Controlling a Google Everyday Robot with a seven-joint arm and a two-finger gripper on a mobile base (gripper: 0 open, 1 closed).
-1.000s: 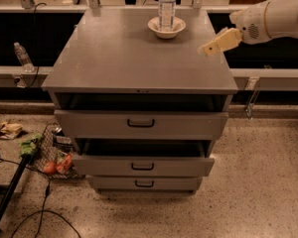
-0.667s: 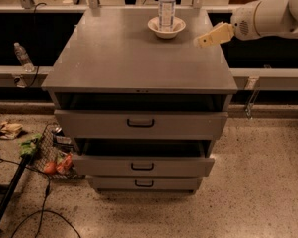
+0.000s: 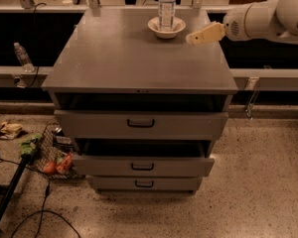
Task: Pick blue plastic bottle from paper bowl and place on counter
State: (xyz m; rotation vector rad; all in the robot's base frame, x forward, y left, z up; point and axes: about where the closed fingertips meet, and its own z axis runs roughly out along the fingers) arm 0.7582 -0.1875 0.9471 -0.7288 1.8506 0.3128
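The blue plastic bottle [image 3: 166, 1] stands upright in the paper bowl [image 3: 155, 27], left of the gripper [image 3: 204, 33]. Nearer than the gripper lies the broad counter [image 3: 139, 58]. The arm reaches in level from the right, over the counter's right edge. The gripper seems apart from the bowl, and whether it is clenched or released I cannot tell.

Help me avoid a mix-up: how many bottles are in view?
2. The blue plastic bottle stands in the paper bowl on the counter, with the gripper beside the bowl; another bottle sits on the ledge at the picture's left. Others may be hidden.

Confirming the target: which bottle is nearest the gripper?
The blue plastic bottle standing in the paper bowl, beside the gripper over the counter; the smaller bottle sits off to the side.
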